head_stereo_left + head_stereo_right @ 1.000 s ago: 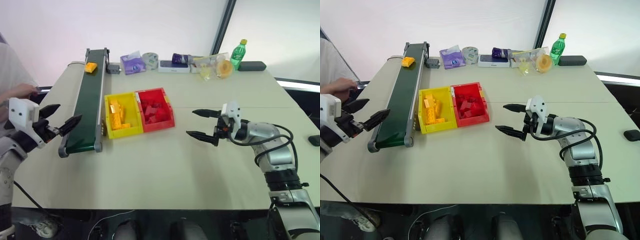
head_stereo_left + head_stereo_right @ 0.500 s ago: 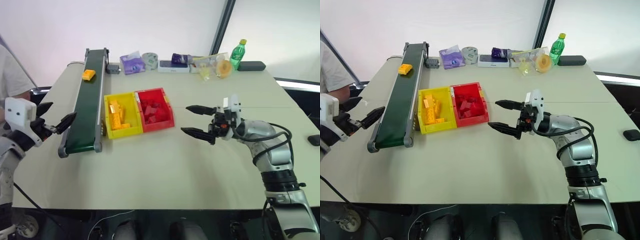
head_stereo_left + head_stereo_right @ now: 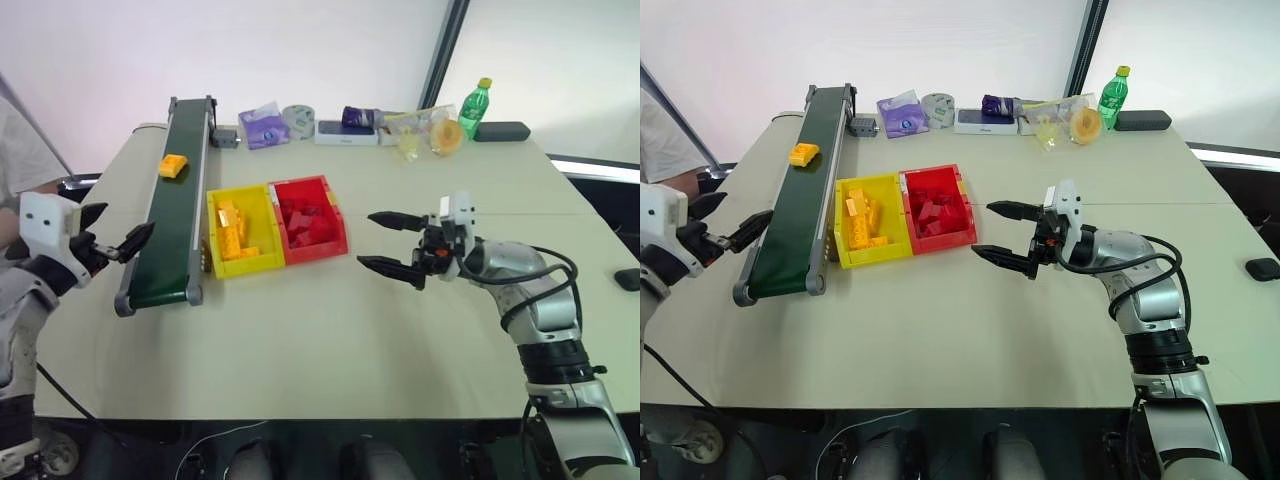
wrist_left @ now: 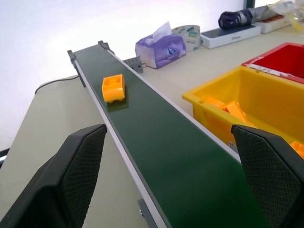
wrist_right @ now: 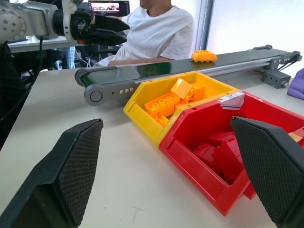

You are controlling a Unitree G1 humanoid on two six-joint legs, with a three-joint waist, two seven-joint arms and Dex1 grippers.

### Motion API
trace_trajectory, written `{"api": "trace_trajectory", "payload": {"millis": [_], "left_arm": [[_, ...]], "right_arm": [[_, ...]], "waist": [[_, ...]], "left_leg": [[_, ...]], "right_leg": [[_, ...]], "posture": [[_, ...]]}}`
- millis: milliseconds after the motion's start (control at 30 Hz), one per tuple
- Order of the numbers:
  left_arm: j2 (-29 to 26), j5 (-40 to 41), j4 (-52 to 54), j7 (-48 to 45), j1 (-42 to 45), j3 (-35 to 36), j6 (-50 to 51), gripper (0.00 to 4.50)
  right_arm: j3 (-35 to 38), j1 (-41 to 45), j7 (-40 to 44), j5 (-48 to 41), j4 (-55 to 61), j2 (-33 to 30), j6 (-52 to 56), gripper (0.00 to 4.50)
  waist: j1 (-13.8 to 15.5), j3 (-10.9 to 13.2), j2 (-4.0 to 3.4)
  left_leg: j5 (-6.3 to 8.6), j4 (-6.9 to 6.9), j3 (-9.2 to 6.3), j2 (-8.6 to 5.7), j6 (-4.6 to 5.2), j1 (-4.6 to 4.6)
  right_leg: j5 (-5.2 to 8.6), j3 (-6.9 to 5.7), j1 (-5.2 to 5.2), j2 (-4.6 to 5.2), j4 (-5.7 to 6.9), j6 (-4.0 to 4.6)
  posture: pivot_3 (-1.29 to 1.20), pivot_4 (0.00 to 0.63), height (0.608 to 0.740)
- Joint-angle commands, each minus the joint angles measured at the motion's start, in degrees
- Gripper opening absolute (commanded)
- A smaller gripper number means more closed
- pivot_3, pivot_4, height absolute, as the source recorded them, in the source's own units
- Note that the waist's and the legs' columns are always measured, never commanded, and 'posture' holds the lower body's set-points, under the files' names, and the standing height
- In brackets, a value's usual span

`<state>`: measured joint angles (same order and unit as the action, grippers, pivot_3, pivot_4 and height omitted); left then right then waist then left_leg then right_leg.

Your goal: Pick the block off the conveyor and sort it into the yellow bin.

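Observation:
The orange-yellow block (image 3: 173,165) rides on the dark green conveyor (image 3: 175,230), on its far half, and also shows as the block (image 4: 114,88) in the left wrist view. My left gripper (image 3: 128,217) hovers open and empty just left of the belt's near end, pointing along it. The yellow bin (image 3: 248,267), holding yellow bricks, stands right of the belt, joined to a red bin (image 3: 318,252). My right gripper (image 3: 365,239) is open and empty above the table, right of the red bin, pointing toward both bins.
A person in a white shirt (image 5: 156,28) sits beyond the table's left side. Along the far edge lie a tissue pack (image 3: 265,125), a tape roll (image 3: 299,118), boxes, bags and a green bottle (image 3: 476,108). A black object (image 3: 628,280) lies at the right edge.
The block has travelled down the belt toward its near end. My right gripper has moved left, closer to the red bin. The person's hand at the left edge has drawn back.

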<state>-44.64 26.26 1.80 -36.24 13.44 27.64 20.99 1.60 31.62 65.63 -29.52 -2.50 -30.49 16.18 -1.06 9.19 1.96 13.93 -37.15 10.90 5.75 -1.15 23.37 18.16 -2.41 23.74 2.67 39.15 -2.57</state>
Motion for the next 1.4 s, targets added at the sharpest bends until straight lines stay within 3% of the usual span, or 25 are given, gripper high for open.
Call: {"api": "trace_trajectory", "payload": {"millis": [33,767,1367,1400], "left_arm": [[-0.51,1.03,-1.31,0.34,1.64,0.51,2.16,4.44],[0.79,1.47,-9.16,-0.84,8.51,-1.86,4.79,4.44],[3.18,-1.71,-11.81,3.51,13.46,-9.42,12.51,4.44],[3.29,-1.48,-11.87,3.38,13.3,-9.47,13.02,4.2]], "right_arm": [[0.93,0.67,-0.21,-0.19,2.18,-0.62,-0.72,4.5],[1.0,-0.03,-1.02,0.08,2.48,-0.76,-1.42,4.5],[0.8,0.34,-1.38,0.36,2.1,-0.49,-1.73,4.5],[0.88,0.26,-1.38,0.38,2.16,-0.56,-1.74,4.5]], "waist": [[0.02,0.0,0.0],[0.07,0.0,0.01],[0.06,-0.01,0.01],[0.05,-0.01,0.01]], "left_leg": [[0.0,0.0,0.0,0.0,0.0,0.0],[0.0,-0.02,0.0,-0.01,0.0,0.01],[-0.01,-0.05,0.0,-0.05,-0.01,0.01],[-0.01,-0.05,0.01,-0.05,-0.01,0.01]], "right_leg": [[0.0,0.0,0.0,0.0,0.0,0.0],[0.0,-0.01,0.0,-0.02,0.01,-0.01],[-0.01,0.0,0.0,-0.06,0.03,-0.01],[-0.01,0.0,0.0,-0.06,0.03,-0.01]], "posture": [[0.0,0.15,0.74],[0.0,0.15,0.74],[0.0,0.15,0.74],[0.0,0.15,0.74]]}}
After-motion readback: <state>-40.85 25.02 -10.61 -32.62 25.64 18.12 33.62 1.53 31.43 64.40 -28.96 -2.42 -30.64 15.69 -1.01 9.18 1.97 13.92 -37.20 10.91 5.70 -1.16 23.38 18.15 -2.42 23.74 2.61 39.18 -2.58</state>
